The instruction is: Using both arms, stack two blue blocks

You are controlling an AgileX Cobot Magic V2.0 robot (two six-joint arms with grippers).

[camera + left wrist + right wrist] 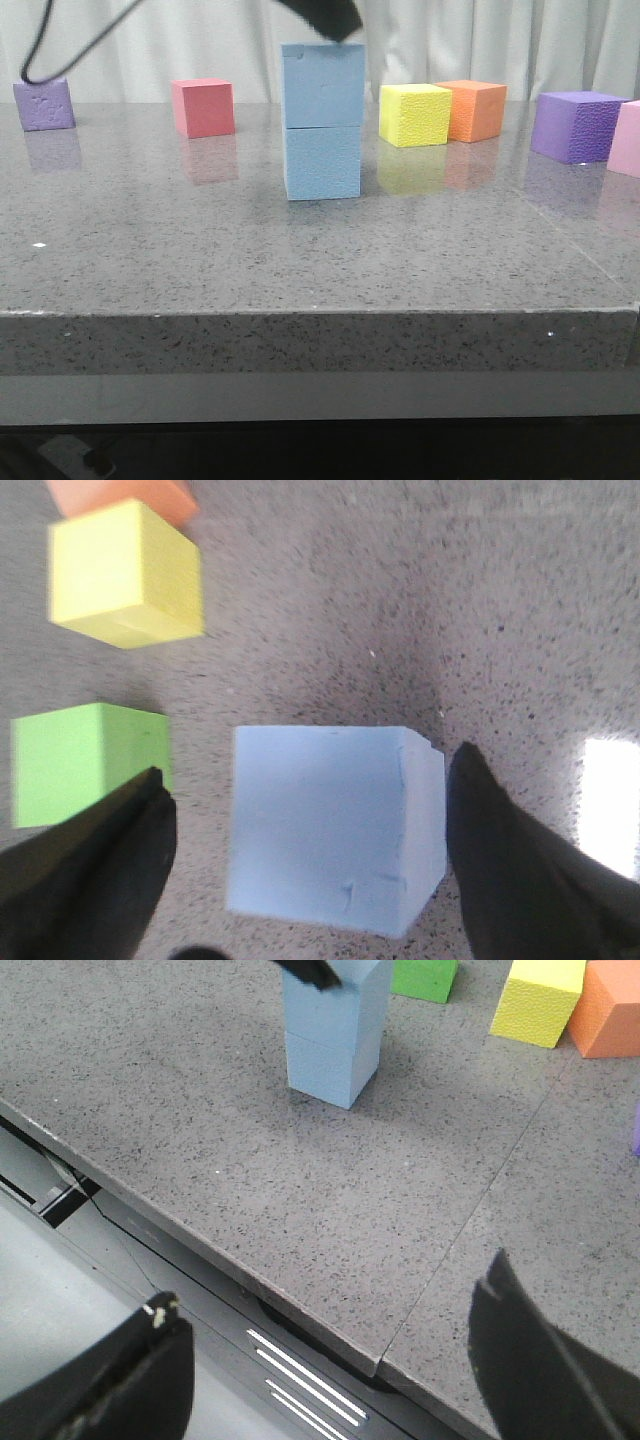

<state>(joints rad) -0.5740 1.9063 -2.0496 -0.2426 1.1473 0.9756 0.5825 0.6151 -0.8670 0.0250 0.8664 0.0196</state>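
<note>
The two blue blocks stand stacked near the middle of the table (150,250): the upper blue block (323,84) sits squarely on the lower blue block (322,162), edges nearly flush. In the front view, the stack is the hub of the clock.

Directly above it, at 12 o'clock, hangs the left hand (310,810). Its two dark fingers (100,870) are spread apart, one on each side of the upper block's top face, with a visible gap to the foam on both sides; nothing is gripped. A cut line shows on that top face.

At about 2 o'clock, near the stack, stands a yellow cube (414,114), with an orange cube (476,109) touching or just beside it further out. Further along at roughly 3 o'clock are a purple cube (577,126) and a pink cube (625,138) at the frame edge. At about 10 o'clock sits a red cube (203,107), and well apart beyond it a small purple cube (44,104). A green cube (88,760), hidden behind the stack from the front, lies just beside it in the wrist views.

The right hand (330,1360) is well apart from the stack, over the table's near edge, its fingers (530,1350) wide open and empty.
</note>
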